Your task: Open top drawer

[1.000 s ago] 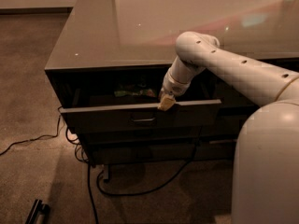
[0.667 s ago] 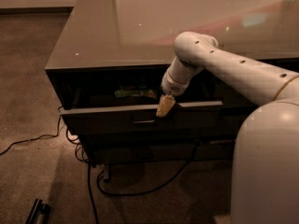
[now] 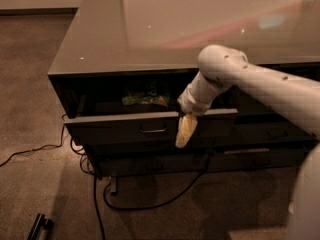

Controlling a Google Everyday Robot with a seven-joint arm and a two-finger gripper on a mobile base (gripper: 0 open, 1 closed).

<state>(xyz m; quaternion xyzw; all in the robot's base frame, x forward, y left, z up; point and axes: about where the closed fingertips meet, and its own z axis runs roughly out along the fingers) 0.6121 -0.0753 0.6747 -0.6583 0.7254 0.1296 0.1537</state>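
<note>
The top drawer [image 3: 120, 126] of the left stack stands pulled out a little under the glossy counter top [image 3: 165, 29]. Its dark flat front carries a small metal loop handle [image 3: 153, 130] at the centre. A green packet [image 3: 145, 99] lies inside. My gripper [image 3: 185, 132], with pale yellowish fingers, hangs in front of the drawer front, just right of the handle and apart from it. My white arm [image 3: 250, 79] reaches in from the right.
Lower drawers [image 3: 160, 161] sit below the top one. A second drawer stack [image 3: 280, 129] is to the right. Black cables [image 3: 145, 201] run over the carpet in front and to the left. A dark bar [image 3: 39, 226] lies at the bottom left.
My gripper has moved from the drawer's top edge to in front of the drawer front. The drawer stands out about as far as before.
</note>
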